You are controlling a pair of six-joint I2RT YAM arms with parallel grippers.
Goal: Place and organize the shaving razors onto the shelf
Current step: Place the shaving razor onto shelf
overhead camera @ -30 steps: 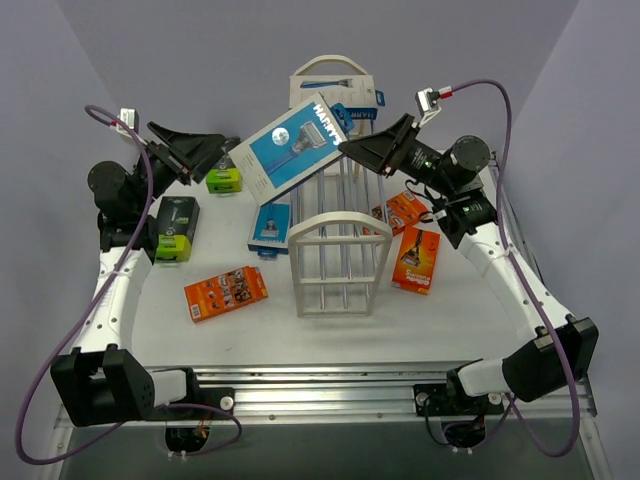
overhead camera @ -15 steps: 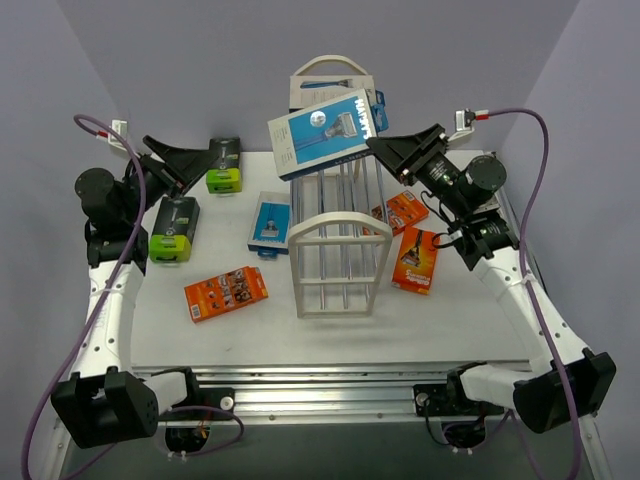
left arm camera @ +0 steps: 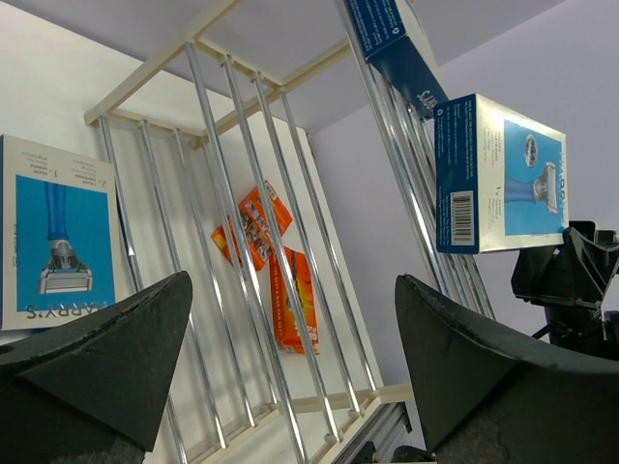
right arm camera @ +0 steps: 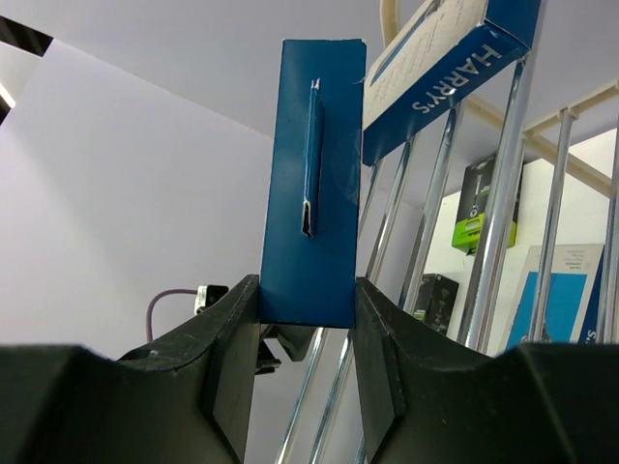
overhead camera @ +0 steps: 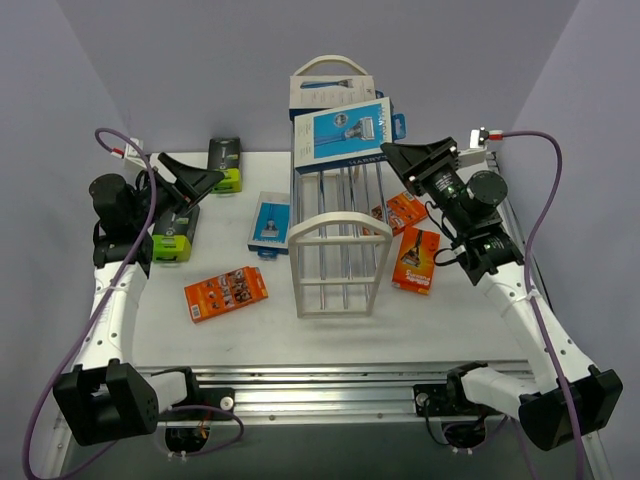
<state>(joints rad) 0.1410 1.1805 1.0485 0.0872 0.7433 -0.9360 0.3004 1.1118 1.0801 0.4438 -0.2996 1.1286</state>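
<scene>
**1 razor box shelved, 1 in the grip, 6 on the table**

At far left, the left gripper [overhead camera: 207, 178] hangs with its jaws spread wide and nothing between them. It is above the near black-and-lime-green razor box [overhead camera: 172, 231], and the far black-and-lime-green razor box [overhead camera: 224, 166] lies toward the back wall. A flat orange razor box [overhead camera: 226, 293] lies on the white table [overhead camera: 250, 340]. A small blue-and-white razor box [overhead camera: 270, 222] lies just beside the left side of the tall cream-white wire shelf [overhead camera: 338, 262].

On the shelf's top tier, at the far arched end, sits 1 shelved blue-and-white HARRY'S box [overhead camera: 333, 92]. Just in front of it is the held blue-and-white HARRY'S box [overhead camera: 348, 135], over the top bars. Whether it rests on them yet cannot be told.

Right of the shelf, the rear orange razor box [overhead camera: 407, 212] and the front orange razor box [overhead camera: 416, 260] lie on the table. The right gripper [overhead camera: 395, 152] stands at a narrow setting, pinching the held box by its thin right edge — the box sticks out leftward from the fingertips, toward the shelf.

The job looks early: 1 box placed, 1 about to be set down, 6 left to collect.
</scene>
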